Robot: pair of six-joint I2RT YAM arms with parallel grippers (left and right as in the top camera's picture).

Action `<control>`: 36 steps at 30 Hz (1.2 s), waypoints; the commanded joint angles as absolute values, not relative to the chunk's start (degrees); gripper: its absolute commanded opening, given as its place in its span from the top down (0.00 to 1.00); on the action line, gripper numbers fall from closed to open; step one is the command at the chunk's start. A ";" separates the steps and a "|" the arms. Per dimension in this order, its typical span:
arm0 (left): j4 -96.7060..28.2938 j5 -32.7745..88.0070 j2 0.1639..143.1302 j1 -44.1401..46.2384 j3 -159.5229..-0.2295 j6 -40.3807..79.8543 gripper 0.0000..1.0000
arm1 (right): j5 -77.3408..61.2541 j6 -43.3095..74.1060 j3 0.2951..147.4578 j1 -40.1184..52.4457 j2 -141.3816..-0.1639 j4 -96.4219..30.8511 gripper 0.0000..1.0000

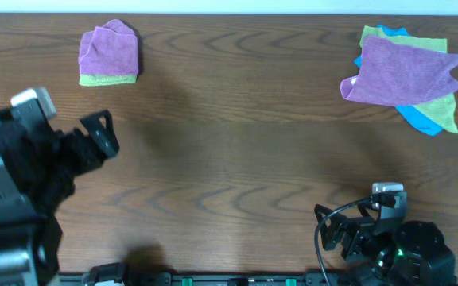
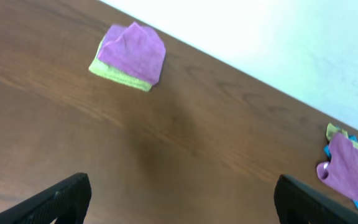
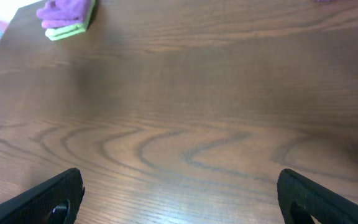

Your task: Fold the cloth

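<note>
The lilac-purple cloth [image 1: 404,71] lies rumpled and unfolded at the far right of the table, on top of a lime-green cloth [image 1: 444,107] and a blue cloth [image 1: 420,121]. The left wrist view shows this cloth [image 2: 353,171] at its right edge. My left gripper [image 1: 106,133] hovers open over the left side of the table with nothing between its fingers [image 2: 55,199]. Near the front edge on the right, my right gripper [image 1: 332,226] is also open and empty, its fingers [image 3: 48,196] over bare wood. Both grippers are far from the cloth.
A second purple cloth [image 1: 108,49], folded, rests on a folded green one [image 1: 106,79] at the far left; it also shows in the left wrist view [image 2: 132,53] and the right wrist view [image 3: 64,11]. The wooden table [image 1: 237,143] spans the scene.
</note>
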State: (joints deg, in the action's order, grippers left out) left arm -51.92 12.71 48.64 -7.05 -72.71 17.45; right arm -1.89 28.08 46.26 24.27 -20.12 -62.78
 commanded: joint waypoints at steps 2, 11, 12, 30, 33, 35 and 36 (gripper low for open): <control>-46.48 12.32 40.07 -6.92 -62.39 14.22 0.05 | -1.50 28.69 46.02 23.86 -19.84 -62.85 0.01; -42.76 3.64 23.66 -4.01 -45.39 9.32 0.05 | -1.50 28.69 46.02 23.86 -19.84 -62.85 0.01; -42.72 2.94 22.46 -3.68 -44.07 8.73 0.05 | -1.50 28.69 46.02 23.86 -19.84 -62.83 0.01; -39.62 -0.67 3.09 -1.83 -21.50 3.90 0.05 | -1.50 28.69 46.02 23.86 -19.84 -62.83 0.01; -39.97 -0.67 2.37 -1.83 -20.73 1.80 0.05 | -1.50 28.69 46.02 23.86 -19.84 -62.83 0.01; -40.75 -0.67 2.26 -1.83 -20.58 0.45 0.05 | -1.50 28.69 46.02 23.88 -19.84 -62.85 0.01; -41.01 -0.67 2.15 -1.83 -20.36 -0.14 0.05 | -1.50 28.69 46.02 23.86 -19.84 -62.85 0.01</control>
